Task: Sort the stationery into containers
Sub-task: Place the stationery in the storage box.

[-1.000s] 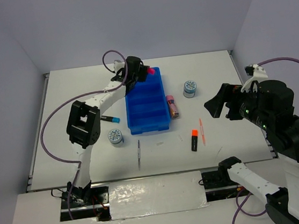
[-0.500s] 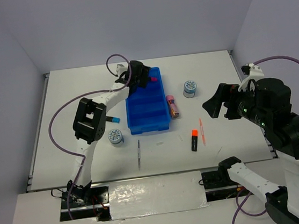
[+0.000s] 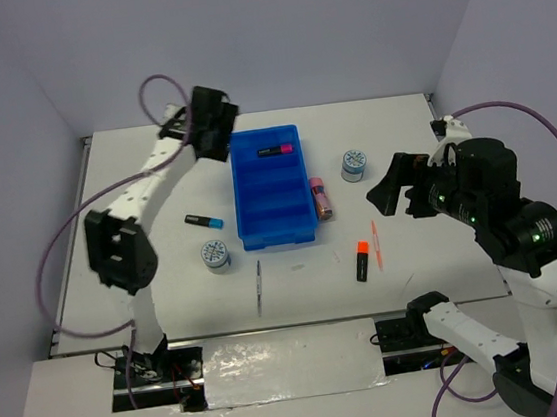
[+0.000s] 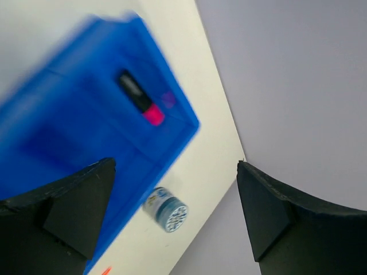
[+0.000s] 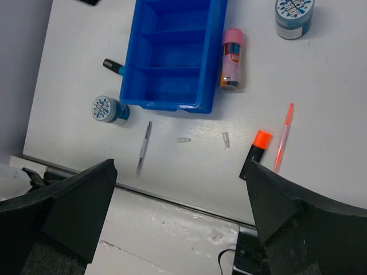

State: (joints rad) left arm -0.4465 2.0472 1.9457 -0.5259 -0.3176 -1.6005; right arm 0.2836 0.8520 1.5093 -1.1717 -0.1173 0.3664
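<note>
The blue tray (image 3: 273, 207) stands mid-table, and a pink-capped marker (image 3: 274, 151) lies alone in its far compartment. My left gripper (image 3: 218, 135) hangs open and empty above the tray's far left corner; its wrist view looks down on the tray (image 4: 57, 132), the marker (image 4: 140, 100) and a small lidded jar. My right gripper (image 3: 390, 196) is open and raised over the table's right side, holding nothing. On the table lie a pink-copper tube (image 5: 231, 59), an orange-capped marker (image 5: 256, 152), an orange pen (image 5: 283, 137), a grey pen (image 5: 144, 147), a blue-capped marker (image 5: 114, 66) and two small lidded jars.
Grey walls close the table at the back and both sides. Two small clear scraps (image 5: 225, 139) lie just in front of the tray. The arm bases and a white ledge (image 3: 285, 354) run along the near edge.
My left gripper opened and let the pink-capped marker drop into the tray's far compartment, then rose and swung left off the tray. The right gripper edged slightly left.
</note>
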